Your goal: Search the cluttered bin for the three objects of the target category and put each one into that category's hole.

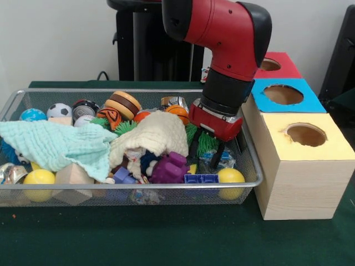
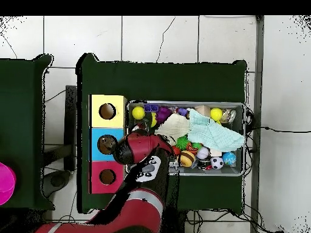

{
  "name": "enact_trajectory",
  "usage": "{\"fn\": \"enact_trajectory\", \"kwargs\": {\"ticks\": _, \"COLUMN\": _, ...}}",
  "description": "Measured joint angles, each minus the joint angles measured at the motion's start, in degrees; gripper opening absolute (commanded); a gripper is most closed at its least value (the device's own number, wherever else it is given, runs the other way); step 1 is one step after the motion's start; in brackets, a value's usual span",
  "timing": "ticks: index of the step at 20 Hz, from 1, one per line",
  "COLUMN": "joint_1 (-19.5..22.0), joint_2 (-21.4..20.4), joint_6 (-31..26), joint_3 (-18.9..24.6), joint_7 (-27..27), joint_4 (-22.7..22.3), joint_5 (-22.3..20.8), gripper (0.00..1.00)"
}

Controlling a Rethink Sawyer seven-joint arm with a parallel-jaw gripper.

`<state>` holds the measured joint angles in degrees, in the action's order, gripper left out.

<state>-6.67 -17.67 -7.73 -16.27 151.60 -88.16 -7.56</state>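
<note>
The gripper (image 1: 209, 148) reaches down into the wire bin (image 1: 133, 187) at the end nearest the yellow box (image 1: 302, 166), its dark fingers apart and straddling a green spiky toy (image 1: 206, 142), with nothing clamped between them as far as the front view shows. Which category is wanted cannot be told, so the three targets are unidentified; candidates lie all round the bin (a yellow ball (image 1: 230, 178) just beside the gripper, a purple toy (image 1: 169, 167) further from the yellow box, small sports balls along the far wall). To do this step well, the arm should probably lower straight down, close on one item only, and keep clear of the cream cloth (image 1: 157, 136) and the mint cloth (image 1: 58, 145), which could snag and may hide more pieces. The front view shows the fingers; the overhead view hides them under the red arm (image 2: 141, 151) but shows the three holes in line: yellow, blue box (image 2: 107, 144), red box (image 2: 107, 177).
</note>
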Motion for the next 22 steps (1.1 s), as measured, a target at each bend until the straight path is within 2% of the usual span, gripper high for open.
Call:
{"fn": "enact_trajectory", "kwargs": {"ticks": 12, "joint_1": 0.55, "joint_2": -2.32, "joint_6": -1.44, "joint_3": 2.27, "joint_7": 0.0, "joint_4": -2.73, "joint_5": -0.02, "gripper": 1.0}}
{"fn": "enact_trajectory", "kwargs": {"ticks": 22, "joint_1": 2.39, "joint_2": -2.69, "joint_6": -1.75, "joint_3": 4.24, "joint_7": 0.0, "joint_4": -2.94, "joint_5": -1.42, "gripper": 1.0}}
